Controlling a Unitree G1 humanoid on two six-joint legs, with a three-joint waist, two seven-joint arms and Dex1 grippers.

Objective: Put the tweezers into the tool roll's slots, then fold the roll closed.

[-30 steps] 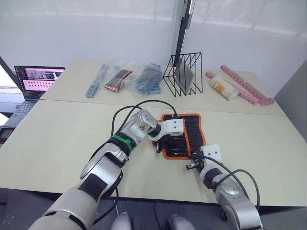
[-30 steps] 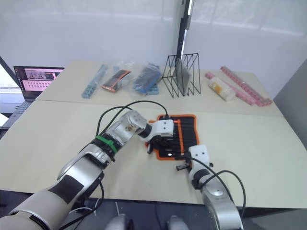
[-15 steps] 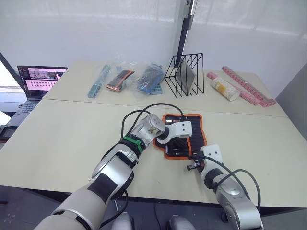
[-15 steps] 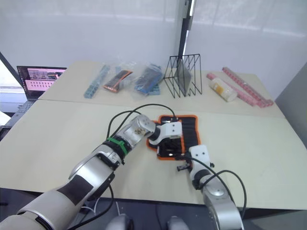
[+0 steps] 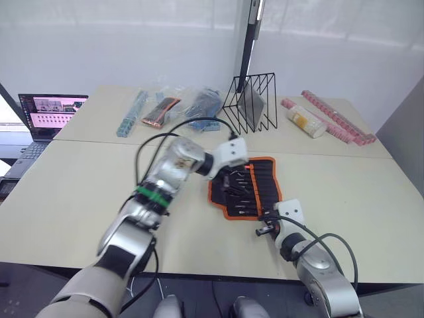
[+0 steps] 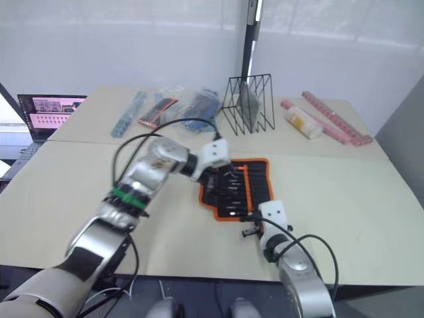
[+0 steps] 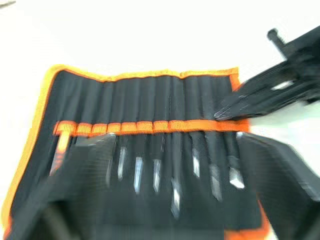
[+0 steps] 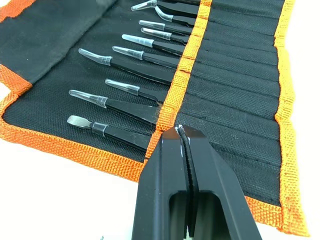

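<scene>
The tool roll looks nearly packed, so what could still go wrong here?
The tweezers sit in the slots with their tips sticking out, so folding the tool roll could catch or nudge one loose. The right gripper, fingers shut, rests at the roll's orange edge and might drag the fabric. The left gripper hovers over the roll and could snag it.

Left arm [image 5: 156, 192]: silver-grey rounded metal casing, bright green band near the wrist, black pad on the upper segment, white block-shaped wrist housing; a black cable loops over the forearm to the wrist. Right arm [image 5: 318, 268]: same silver-grey shell, white wrist block, black cable curling along it. Right gripper [image 8: 181, 137]: two glossy black fingers with a ribbed inner edge
</scene>
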